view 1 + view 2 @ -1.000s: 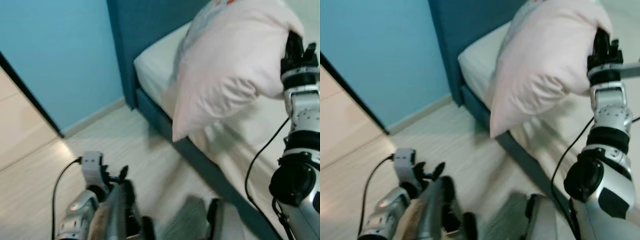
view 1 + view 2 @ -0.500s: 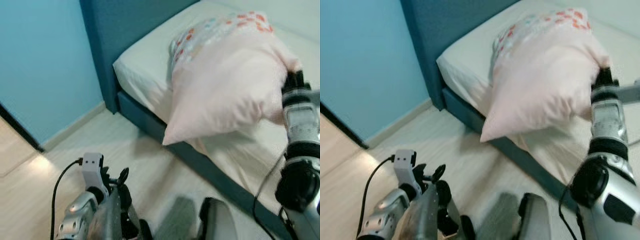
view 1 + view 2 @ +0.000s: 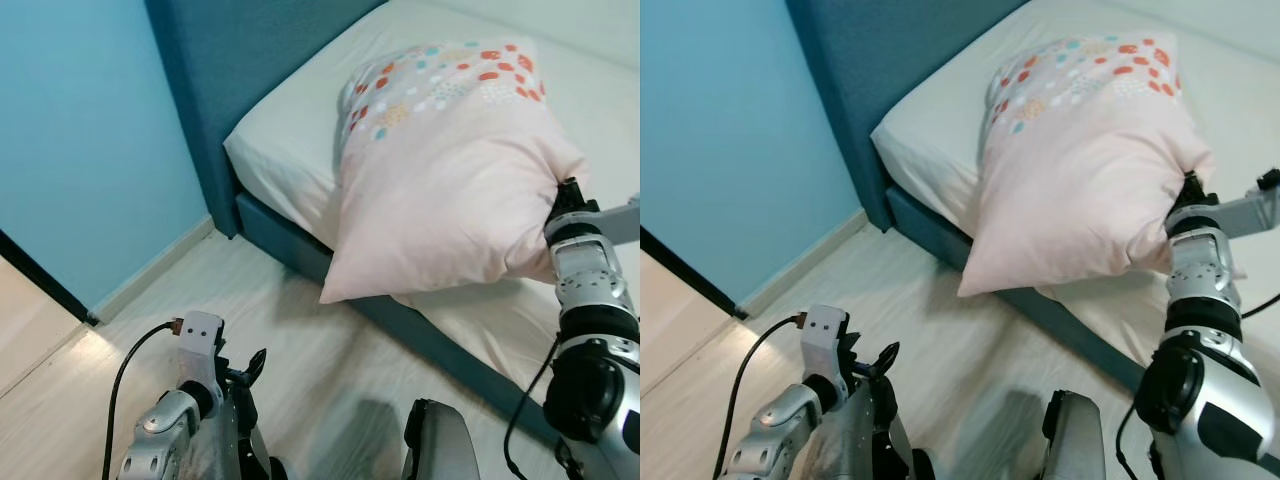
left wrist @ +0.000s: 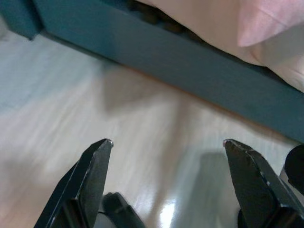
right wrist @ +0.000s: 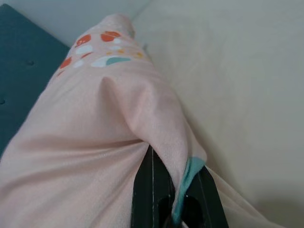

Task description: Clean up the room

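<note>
A big pale pink pillow [image 3: 450, 190] with orange and teal spots near its top lies tilted on the cream bed [image 3: 300, 130], its lower corner hanging past the bed's edge. My right gripper [image 5: 172, 190] is shut on a fold of the pillow [image 5: 118, 142] at its right side, and that gripper [image 3: 1188, 190] sits low over the mattress. My left gripper [image 4: 166, 142] hangs open above the pale wood floor [image 4: 95, 118], with nothing between its fingers [image 4: 97, 166].
The bed has a dark teal frame [image 3: 290, 245] and headboard [image 3: 230, 70]. A light blue wall [image 3: 80, 130] stands to the left, with a dark doorway edge [image 3: 45, 280]. Pale wood floor [image 3: 300, 330] lies before the bed.
The right gripper has come down with the pillow, from held up in the air to resting on the bed. The camera has tilted, showing more of the mattress.
</note>
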You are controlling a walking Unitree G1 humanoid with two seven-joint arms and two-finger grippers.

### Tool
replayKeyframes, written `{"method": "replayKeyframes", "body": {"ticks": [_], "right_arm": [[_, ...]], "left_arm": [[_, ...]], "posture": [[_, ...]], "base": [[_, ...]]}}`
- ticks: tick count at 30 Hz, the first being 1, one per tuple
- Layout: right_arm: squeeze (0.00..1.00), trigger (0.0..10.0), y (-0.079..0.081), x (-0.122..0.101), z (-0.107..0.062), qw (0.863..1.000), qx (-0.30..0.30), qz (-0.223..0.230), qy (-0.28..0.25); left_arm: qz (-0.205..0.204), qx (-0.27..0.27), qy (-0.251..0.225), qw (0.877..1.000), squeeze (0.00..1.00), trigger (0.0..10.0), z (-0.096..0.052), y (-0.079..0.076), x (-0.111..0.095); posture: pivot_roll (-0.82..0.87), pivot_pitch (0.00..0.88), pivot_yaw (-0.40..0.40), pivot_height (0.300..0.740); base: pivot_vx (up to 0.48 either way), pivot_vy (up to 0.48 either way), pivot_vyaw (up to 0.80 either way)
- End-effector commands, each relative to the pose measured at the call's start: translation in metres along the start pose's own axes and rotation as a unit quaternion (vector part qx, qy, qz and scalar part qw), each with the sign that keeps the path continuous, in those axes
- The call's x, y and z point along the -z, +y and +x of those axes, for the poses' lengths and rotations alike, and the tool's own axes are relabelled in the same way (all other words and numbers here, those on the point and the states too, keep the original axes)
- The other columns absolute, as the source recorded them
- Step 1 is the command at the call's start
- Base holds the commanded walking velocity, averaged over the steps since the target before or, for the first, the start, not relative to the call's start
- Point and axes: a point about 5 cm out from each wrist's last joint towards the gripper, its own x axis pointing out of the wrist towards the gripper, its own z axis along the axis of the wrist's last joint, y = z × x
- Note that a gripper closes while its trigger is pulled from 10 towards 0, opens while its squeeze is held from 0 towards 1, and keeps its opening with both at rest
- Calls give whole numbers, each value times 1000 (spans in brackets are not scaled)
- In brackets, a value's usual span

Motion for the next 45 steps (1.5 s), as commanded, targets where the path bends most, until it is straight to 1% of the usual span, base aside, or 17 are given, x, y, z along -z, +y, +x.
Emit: {"method": "replayKeyframes", "body": {"ticks": [1,4,7,10,11,13,15,17,21,22,23,26,29,32,38,42,45], "right_arm": [[0,0,0,-16,0,999,-4,-3,-39],[0,0,2,-14,1,999,-8,-4,-36],[0,0,4,-11,1,999,-13,-10,-32],[0,0,7,-6,1,999,-24,-17,-18],[0,0,9,-1,1,999,-31,-23,-7],[0,0,9,12,-1,998,-33,-44,22],[0,0,9,17,-2,997,-32,-54,35],[0,0,8,33,-5,993,-38,-82,73],[0,0,7,45,-9,989,-47,-105,96],[0,0,7,55,-13,986,-57,-115,109],[0,0,7,55,-13,986,-57,-115,109],[0,0,7,68,-18,983,-66,-121,124],[0,0,7,72,-20,981,-74,-127,126],[0,0,10,77,-26,980,-100,-114,126],[0,0,13,72,-26,980,-114,-112,117],[0,0,13,71,-26,979,-113,-120,116],[0,0,8,68,-25,981,-98,-128,113]], "left_arm": [[-2,9,17,1000,0,10000,-3,-5,9],[-1,4,18,1000,0,10000,-4,-3,9],[-19,-14,21,999,0,10000,-5,2,10],[-14,-28,26,999,0,10000,-4,6,11],[-9,-37,29,999,0,10000,-4,8,11],[-15,-50,25,998,0,10000,-3,11,10],[-22,-51,22,998,0,10000,-3,12,10],[-33,-46,13,998,0,10000,-2,13,6],[-44,-45,5,998,0,10000,-1,15,3],[-57,-48,-3,997,0,10000,0,18,0],[-57,-48,-3,997,0,10000,0,18,0],[-62,-48,-6,997,0,10000,1,19,-1],[-61,-48,-5,997,0,10000,2,18,-1],[-63,-43,-4,997,0,10000,1,16,2],[-71,-30,-8,997,0,10000,4,11,2],[-77,-21,-11,997,0,10000,7,7,1],[-82,-12,-15,996,0,10000,9,4,-1]], "posture": [[188,254,7,506],[195,254,10,506],[200,252,9,506],[199,252,9,506],[199,252,9,506],[196,251,8,506],[187,249,7,506],[185,245,5,506],[180,242,1,506],[180,241,-1,506],[180,241,-1,506],[178,241,-6,506],[176,240,-8,506],[173,237,-12,520],[161,230,-18,539],[158,224,-21,549],[156,217,-25,558]], "base": [[0,-480,0],[0,-480,0],[0,-480,0],[0,-160,0],[0,0,0],[0,0,0],[0,0,0],[0,0,0],[0,0,0],[0,0,0],[0,0,0],[0,0,0],[0,0,0],[0,0,0],[0,0,0],[0,0,0],[0,0,0]]}}
